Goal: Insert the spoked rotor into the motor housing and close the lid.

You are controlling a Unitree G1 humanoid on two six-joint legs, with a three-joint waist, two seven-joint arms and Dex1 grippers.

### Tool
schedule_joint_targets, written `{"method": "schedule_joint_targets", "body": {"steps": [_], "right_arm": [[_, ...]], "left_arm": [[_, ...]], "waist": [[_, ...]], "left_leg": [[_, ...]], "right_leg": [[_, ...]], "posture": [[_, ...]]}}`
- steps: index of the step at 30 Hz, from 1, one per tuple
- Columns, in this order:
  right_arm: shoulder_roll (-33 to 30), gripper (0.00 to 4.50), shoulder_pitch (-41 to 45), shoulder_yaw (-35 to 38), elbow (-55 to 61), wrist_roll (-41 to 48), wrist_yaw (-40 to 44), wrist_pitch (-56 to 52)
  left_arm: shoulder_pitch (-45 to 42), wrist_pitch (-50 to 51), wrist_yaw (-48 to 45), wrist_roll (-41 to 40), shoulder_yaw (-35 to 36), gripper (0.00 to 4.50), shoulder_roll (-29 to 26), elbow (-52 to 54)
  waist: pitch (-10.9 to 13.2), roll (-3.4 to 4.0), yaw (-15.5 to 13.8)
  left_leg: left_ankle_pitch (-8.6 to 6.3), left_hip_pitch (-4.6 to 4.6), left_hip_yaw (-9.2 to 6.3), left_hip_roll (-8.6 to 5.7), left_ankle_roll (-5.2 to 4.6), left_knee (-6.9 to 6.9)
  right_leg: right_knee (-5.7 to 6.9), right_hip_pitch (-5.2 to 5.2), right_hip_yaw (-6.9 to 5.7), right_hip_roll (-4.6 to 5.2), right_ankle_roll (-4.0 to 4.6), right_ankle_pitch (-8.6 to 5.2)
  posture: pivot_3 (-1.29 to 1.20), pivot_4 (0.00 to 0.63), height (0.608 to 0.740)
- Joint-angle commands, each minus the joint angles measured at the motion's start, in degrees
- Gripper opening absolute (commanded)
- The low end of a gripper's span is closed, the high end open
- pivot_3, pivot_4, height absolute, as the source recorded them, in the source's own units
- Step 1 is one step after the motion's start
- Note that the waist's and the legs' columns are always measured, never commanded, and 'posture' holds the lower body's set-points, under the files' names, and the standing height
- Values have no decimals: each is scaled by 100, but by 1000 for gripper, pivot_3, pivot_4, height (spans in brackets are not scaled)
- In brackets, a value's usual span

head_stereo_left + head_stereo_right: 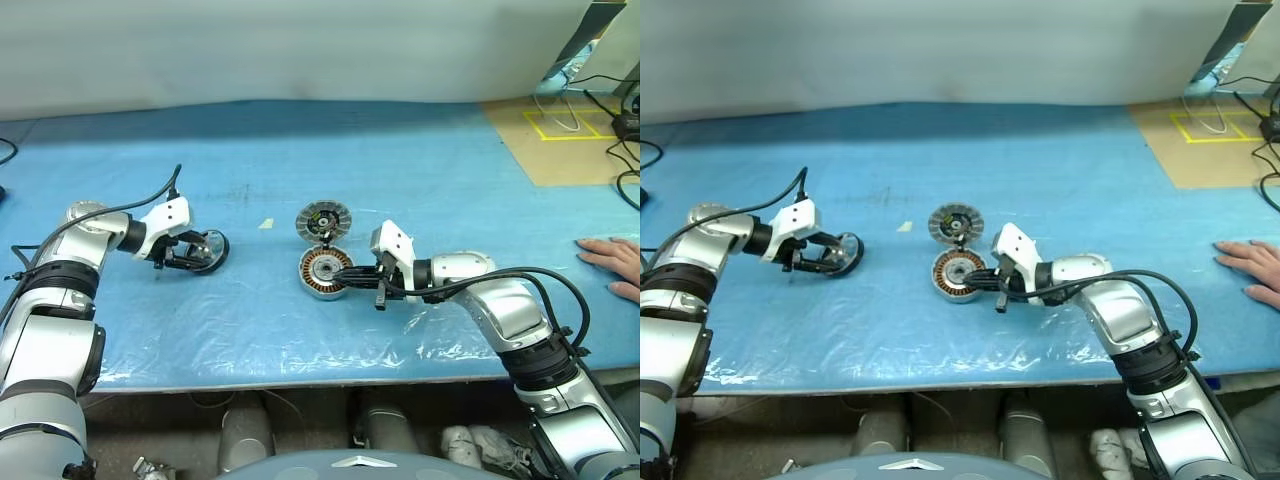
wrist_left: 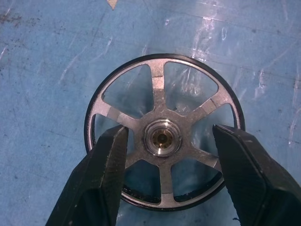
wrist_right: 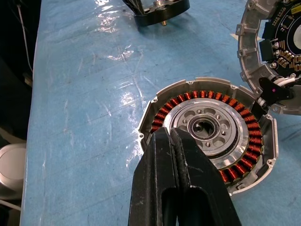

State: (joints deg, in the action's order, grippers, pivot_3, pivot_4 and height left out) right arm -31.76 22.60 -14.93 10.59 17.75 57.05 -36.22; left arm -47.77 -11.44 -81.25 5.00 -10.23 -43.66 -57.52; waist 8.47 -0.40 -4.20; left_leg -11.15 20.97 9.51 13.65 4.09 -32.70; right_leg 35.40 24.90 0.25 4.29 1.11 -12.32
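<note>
Blue plastic-covered table (image 1: pixel 300 150): motor housing (image 1: pixel 323 272) sits centre, lid (image 1: pixel 320 219) propped just behind it. Right gripper (image 3: pixel 181 155) pinched shut, hovering over housing. Spoked rotor (image 2: pixel 162 136) is held up, tilted, well left of housing; left gripper (image 2: pixel 169 150) wide, straddling its hub, nearer arm.

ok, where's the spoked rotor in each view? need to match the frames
Left eye view: spoked rotor left of centre, at the left gripper.
Right eye view: same spot, well left of the motor housing.
Left wrist view: central, between the open black fingers.
Right wrist view: dark rim at the top edge, beyond the housing.
Shared landmark: the blue mat.
</note>
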Motion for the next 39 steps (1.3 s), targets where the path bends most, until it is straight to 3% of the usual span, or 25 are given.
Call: {"method": "schedule_joint_targets", "body": {"steps": [1,5,8,11,25,29,32,39], "right_arm": [[10,0,9,-11,89,-14,-25,120],[26,0,-4,-8,103,-29,-34,118],[24,0,-16,-3,113,-43,-48,111],[14,0,-31,-2,115,-54,-54,110],[10,0,-10,-10,27,-124,-40,185],[-30,0,-36,72,92,-69,-22,145],[-35,0,-52,302,149,67,-92,70],[-286,0,-277,781,515,435,-117,-201]], "left_arm": [[101,-81,9,275,-175,2924,-116,-144],[139,-115,50,263,-194,2924,-52,-153],[194,-286,-1,291,-240,2422,-67,-142],[206,-352,326,363,-229,1566,-17,-188],[710,-353,-280,-215,97,1566,-92,492],[906,-18,-503,-835,510,1566,-119,1384],[1469,787,-781,-1508,715,1566,-217,2865],[1913,2399,-190,-2524,877,1566,151,5032]], "waist": [[0,0,7],[0,1,10],[-1,2,10],[-8,20,4],[-10,46,12],[-8,43,-6],[0,33,-18],[12,18,-73]], "left_leg": [[0,-1,0,0,0,0],[0,-4,0,0,0,0],[0,-6,1,0,0,0],[0,-11,2,-2,0,0],[-2,-86,23,-13,2,58],[-7,-74,23,-8,12,69],[-8,-57,22,-1,13,72],[-8,3,16,3,13,53]], "right_leg": [[0,-1,0,0,0,0],[0,-2,1,0,0,0],[1,-4,1,0,0,0],[0,-9,3,1,0,0],[-42,-61,21,4,1,-14],[-57,-60,6,2,1,-15],[-60,-50,-4,1,3,-16],[-52,-4,-13,-1,5,-15]], "posture": [[0,150,740],[0,150,740],[0,150,740],[0,150,740],[0,150,740],[0,150,740],[0,150,740],[0,150,740]]}}
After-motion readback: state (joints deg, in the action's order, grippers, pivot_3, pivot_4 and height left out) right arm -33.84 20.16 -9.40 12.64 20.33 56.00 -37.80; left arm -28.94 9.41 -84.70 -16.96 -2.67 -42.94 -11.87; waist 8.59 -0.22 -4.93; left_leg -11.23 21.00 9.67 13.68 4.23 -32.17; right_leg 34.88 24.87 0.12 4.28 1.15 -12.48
